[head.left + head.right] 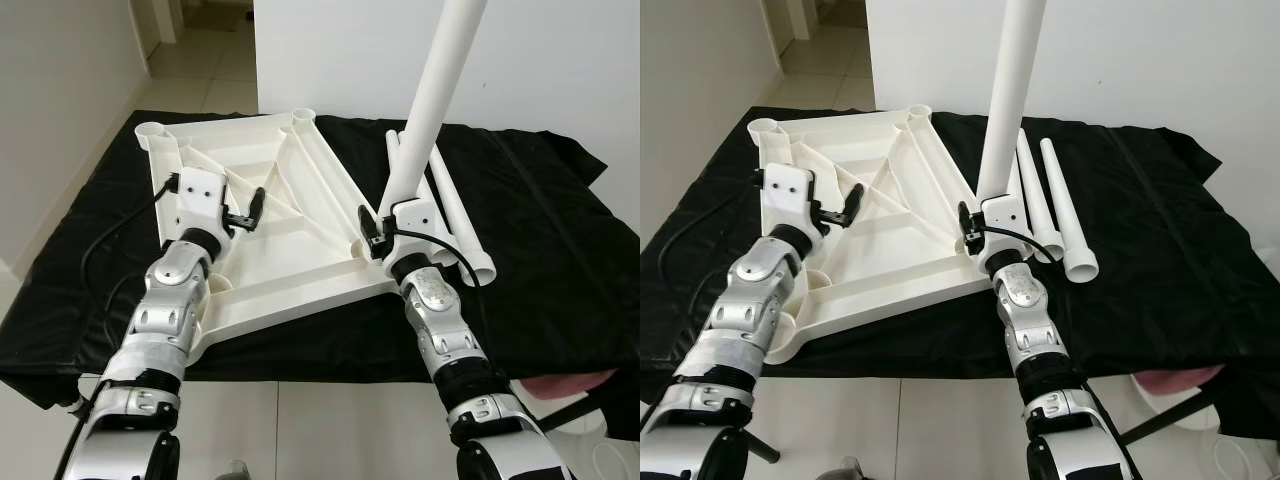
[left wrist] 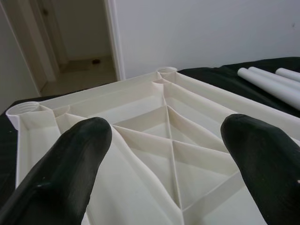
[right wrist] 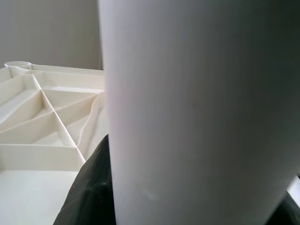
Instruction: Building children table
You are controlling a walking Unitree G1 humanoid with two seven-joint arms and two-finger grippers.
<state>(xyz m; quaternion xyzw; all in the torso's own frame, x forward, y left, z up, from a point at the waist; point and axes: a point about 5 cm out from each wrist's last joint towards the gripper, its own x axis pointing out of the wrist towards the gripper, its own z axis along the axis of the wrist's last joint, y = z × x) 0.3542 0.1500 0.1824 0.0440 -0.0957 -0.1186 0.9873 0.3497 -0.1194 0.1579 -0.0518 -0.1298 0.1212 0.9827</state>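
The right claw pinches a white table leg upright at the overturned tabletop's near right corner, apparently over a socket. The left claw, fingers spread, hovers above the tabletop's ribs. Spare legs lie beside it on the black-covered desk.

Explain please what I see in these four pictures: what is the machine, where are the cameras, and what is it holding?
A humanoid robot with two silver arms. The two wide pictures come from its head; the two close ones from its wrists. On the black cloth lies an upside-down white plastic ribbed tabletop, with loose white plastic tube legs beside it. The right gripper holds one long white leg upright at a tabletop corner. The left gripper hovers open over the tabletop.
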